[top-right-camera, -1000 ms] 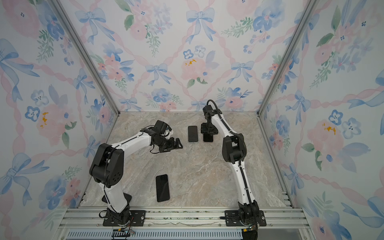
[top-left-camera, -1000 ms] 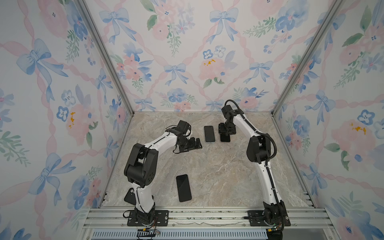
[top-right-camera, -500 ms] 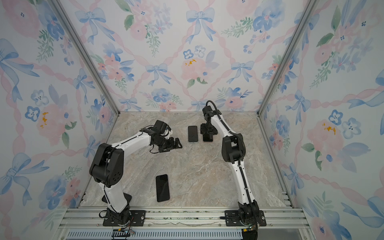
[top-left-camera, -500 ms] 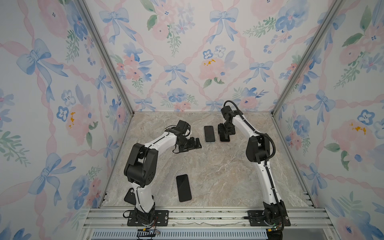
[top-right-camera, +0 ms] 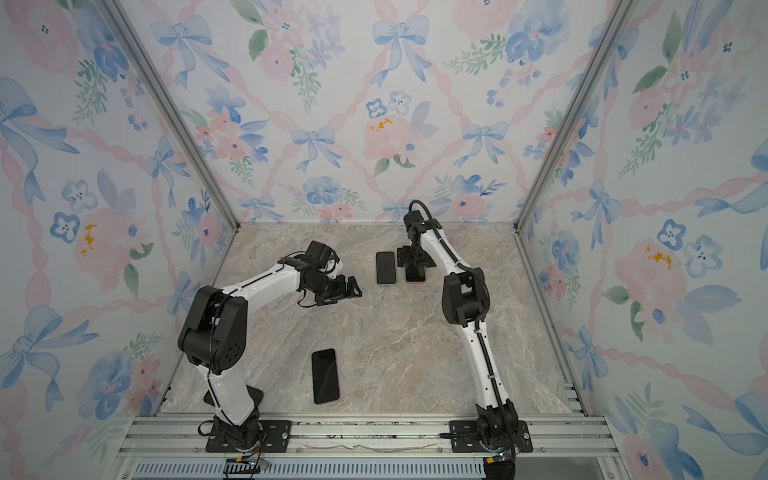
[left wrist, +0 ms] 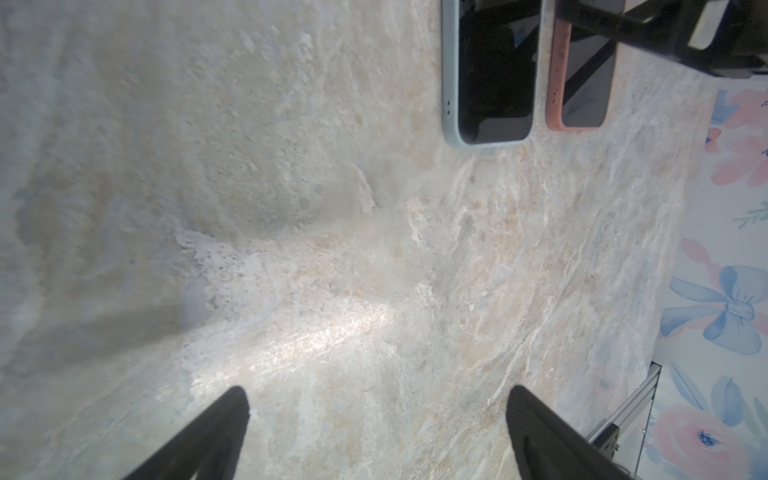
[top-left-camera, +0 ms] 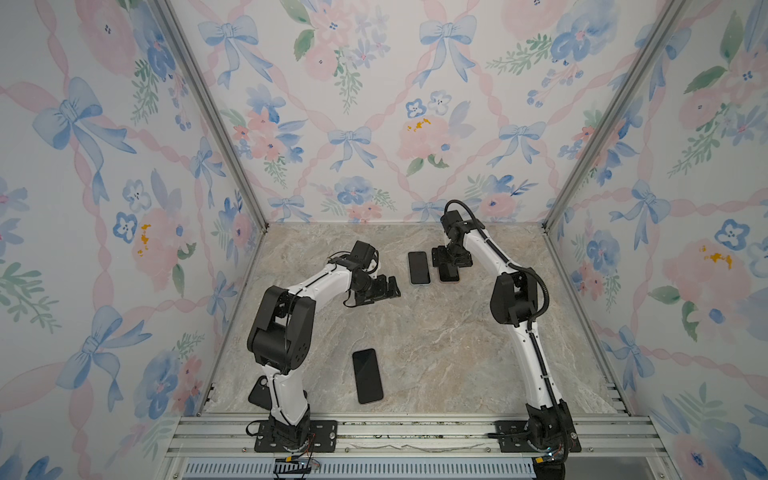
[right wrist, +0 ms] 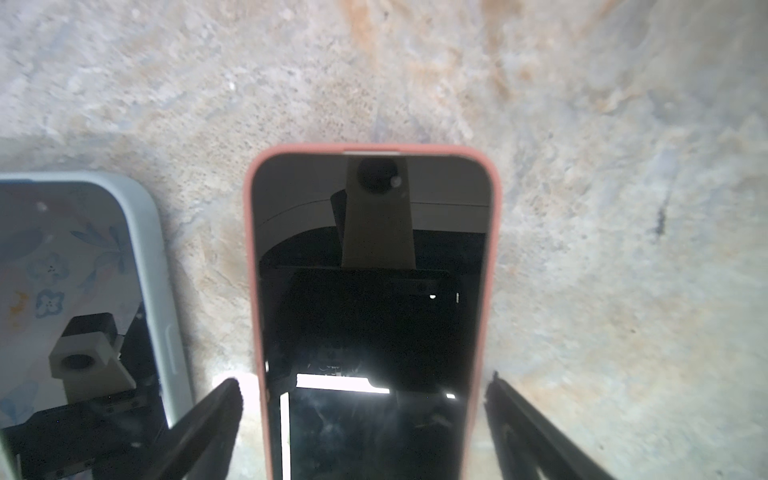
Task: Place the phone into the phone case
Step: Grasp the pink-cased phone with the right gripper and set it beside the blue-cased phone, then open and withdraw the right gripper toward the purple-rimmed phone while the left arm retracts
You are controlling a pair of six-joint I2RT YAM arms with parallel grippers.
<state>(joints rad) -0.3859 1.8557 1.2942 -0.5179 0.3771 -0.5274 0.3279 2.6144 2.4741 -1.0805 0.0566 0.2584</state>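
The pink-cased phone (right wrist: 372,316) lies flat on the marble tabletop (top-left-camera: 436,340), screen up, its coral rim running unbroken round the glass in the right wrist view, so by my read the phone is seated in its case. And there's the change: the right gripper (right wrist: 361,419), pinched in on that case's long edges a second ago, now stands released, jaws wide, a clear gap between each fingertip (right wrist: 226,395) and the pink rim. That looks like a let-go after pressing the phone home, and this pairing seems done.

In a top view the pink-cased phone (top-left-camera: 449,274) sits toward 12 o'clock on the table, slightly right of centre. Its long axis runs 12 to 6, one short end under the right gripper (top-left-camera: 451,259) at the 12 side, the other pointing at 6, toward the arm bases. Which end is the phone's top I cannot tell.

Just beside it at 9 o'clock, parallel and not touching, lies the light-blue-cased phone (top-left-camera: 418,268), also screen up. Further out at 9, the left gripper (top-left-camera: 390,287) hovers over bare marble with jaws spread wide, holding nothing. Well apart toward 6 lies a bare black phone (top-left-camera: 367,376), long axis also near 12 to 6. A dark case-like object (top-left-camera: 258,392) peeks out behind the left arm's base; probably the next job.
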